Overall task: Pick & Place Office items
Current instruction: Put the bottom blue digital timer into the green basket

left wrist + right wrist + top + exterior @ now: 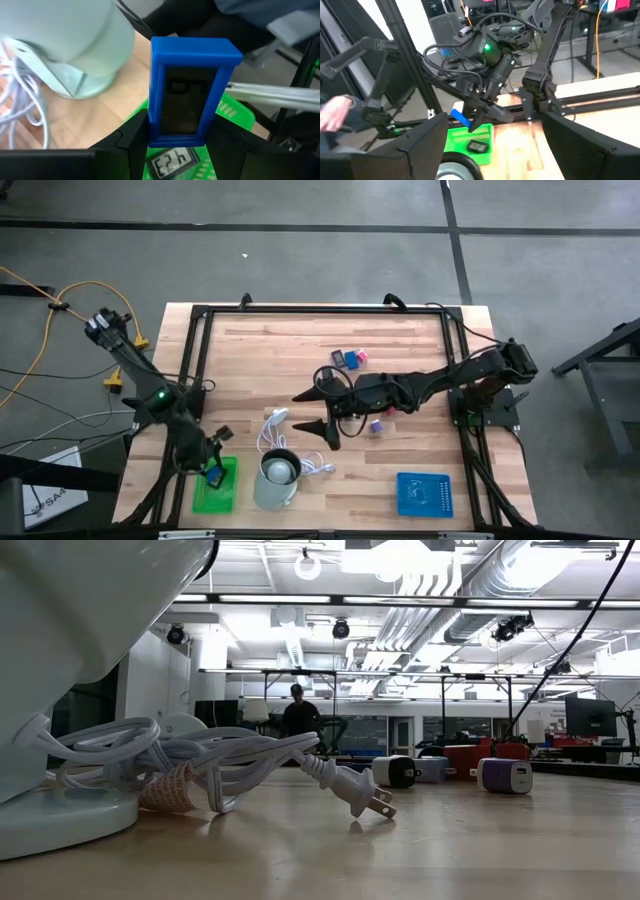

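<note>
My left gripper (211,470) is shut on a small blue-framed display (192,90) and holds it over the green tray (222,492) at the near left. A dark little display (172,161) lies flat in that tray. My right gripper (312,411) hovers wide open over the table's middle, holding nothing. Tiny office items lie on the wood: blue and pink ones (348,359) beyond the right gripper and a purple one (376,425) beside it. In the low view, a white-and-black block (398,771) and a purple-and-white one (505,776) rest on the tabletop. My left gripper pinches the blue display's two long side edges (156,125) between its two fingers, at the end nearest the wrist. The fingers (131,145) lie along the piece, which juts out past them, slanting downward. It is lifted clear above the green tray (232,112).
A pale grey-green lamp (277,478) stands right beside the green tray, with a white coiled cable (285,442) and its plug (360,795) next to it. A blue tray (424,493) lies at the near right. A black frame (320,309) rims the table. A person's hand (335,107) shows beyond the table.
</note>
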Controlling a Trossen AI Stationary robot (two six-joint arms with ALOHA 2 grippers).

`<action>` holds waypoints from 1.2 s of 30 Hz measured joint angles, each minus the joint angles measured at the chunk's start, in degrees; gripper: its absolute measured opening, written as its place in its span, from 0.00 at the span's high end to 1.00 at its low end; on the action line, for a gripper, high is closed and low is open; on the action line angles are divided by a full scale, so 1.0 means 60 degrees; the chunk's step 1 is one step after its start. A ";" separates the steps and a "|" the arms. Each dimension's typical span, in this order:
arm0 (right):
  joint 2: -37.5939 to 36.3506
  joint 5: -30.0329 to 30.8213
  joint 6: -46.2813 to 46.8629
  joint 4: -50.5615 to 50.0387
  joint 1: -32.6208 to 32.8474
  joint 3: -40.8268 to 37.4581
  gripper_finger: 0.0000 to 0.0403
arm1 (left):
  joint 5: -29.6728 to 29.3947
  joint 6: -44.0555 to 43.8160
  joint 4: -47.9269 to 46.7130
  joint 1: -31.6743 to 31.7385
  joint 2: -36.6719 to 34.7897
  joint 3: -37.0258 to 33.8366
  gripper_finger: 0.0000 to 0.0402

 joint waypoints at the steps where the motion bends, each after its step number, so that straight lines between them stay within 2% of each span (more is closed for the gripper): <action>1: 0.0000 -0.0003 0.0144 -0.0003 0.0000 0.0000 0.23 | -0.0134 -0.0058 -0.0001 -0.0183 0.0065 0.0000 0.61; 7: 0.0000 0.0000 0.0769 -0.0004 -0.0007 0.0000 0.23 | -0.1187 -0.0149 0.0005 -0.1139 0.0709 0.0000 0.61; 12: 0.0000 0.0004 0.0785 0.0000 -0.0011 0.0000 0.23 | -0.1655 -0.0153 -0.0008 -0.1595 0.1482 0.0000 0.61; 22: 0.0000 0.0001 0.0773 -0.0004 -0.0009 0.0000 0.23 | -0.1678 -0.0785 0.0017 -0.1693 0.2721 0.0011 0.60; 28: 0.0000 0.0004 0.0758 -0.0004 -0.0010 0.0000 0.23 | -0.1580 -0.1175 0.0032 -0.1693 0.2778 0.0007 0.60; 36: 0.0000 0.0004 0.0755 -0.0004 -0.0011 0.0000 0.23 | -0.1570 -0.1483 0.0055 -0.1700 0.2778 0.0007 0.54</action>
